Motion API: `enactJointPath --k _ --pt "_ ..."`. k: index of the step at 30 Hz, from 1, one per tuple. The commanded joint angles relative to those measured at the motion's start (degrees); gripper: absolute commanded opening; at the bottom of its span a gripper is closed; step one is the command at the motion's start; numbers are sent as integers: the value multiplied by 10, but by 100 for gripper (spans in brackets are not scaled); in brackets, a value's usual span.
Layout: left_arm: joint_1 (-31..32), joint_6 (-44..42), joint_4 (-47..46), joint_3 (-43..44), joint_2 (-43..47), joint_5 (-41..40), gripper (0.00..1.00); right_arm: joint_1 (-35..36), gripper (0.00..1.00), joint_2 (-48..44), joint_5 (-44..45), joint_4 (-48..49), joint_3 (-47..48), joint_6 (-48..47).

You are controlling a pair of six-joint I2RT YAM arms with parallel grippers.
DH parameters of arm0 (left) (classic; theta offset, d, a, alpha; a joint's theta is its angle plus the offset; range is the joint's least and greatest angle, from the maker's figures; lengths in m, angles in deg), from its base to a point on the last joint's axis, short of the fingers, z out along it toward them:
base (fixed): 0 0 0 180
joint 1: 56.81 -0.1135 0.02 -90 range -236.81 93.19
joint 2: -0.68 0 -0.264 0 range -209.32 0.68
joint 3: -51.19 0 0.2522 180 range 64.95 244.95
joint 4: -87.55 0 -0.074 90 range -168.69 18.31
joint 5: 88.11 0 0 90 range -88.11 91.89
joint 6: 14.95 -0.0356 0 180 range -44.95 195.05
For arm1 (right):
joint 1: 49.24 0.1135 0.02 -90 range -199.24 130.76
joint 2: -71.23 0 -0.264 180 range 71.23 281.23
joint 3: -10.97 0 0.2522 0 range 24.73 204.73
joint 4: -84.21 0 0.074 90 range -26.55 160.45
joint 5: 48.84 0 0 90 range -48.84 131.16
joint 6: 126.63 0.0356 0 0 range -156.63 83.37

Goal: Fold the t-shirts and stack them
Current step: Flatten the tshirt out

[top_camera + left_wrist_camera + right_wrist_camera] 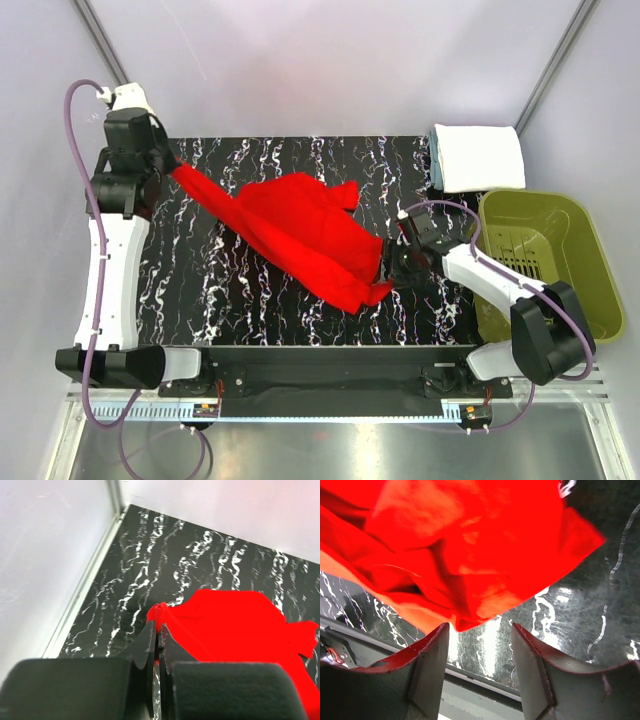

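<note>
The red t-shirt (300, 235) lies unfolded on the surface (230, 300), one corner pinched in the closed left hand (166, 162). Its opposite edge sits just ahead of the right hand (398, 262), whose jaws stand apart, gripping nothing. A folded white t-shirt (480, 155) waits well beyond the right hand, so I judge that folding and stacking the red one remain.

No text, label, brand, number or sign can be read in any of the three views. The pale strip (300, 408) along the near edge of the rig carries a row of fine tick marks, but they are too small for any figures to be made out.
</note>
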Motion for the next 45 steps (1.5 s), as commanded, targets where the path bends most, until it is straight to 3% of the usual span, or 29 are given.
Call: enactJointPath --k 1,8,11,17,21,24,28,36,45 --pt "-14 8 -22 21 1 25 0 7 61 -5 -33 61 -11 -11" --pt "-14 15 -33 1 -5 56 0 39 55 1 -126 148 -17 -46" --pt "-14 15 -39 -4 -8 64 0 51 63 16 -145 174 -18 -57" --pt "-14 18 -45 -6 -11 78 0 59 64 48 -121 189 0 -82" --pt "-14 18 -51 -9 -12 87 0 78 57 61 -116 186 14 -107" --pt "-14 18 -54 -15 -11 87 0 103 56 63 -77 176 23 -125" --pt "-14 18 -57 -20 -11 90 0 125 47 55 -18 171 26 -134" --pt "-14 21 -63 -23 -11 95 0 140 41 56 -13 180 29 -135" --pt "-14 23 -66 -27 -12 99 0 166 41 28 14 178 41 -134"
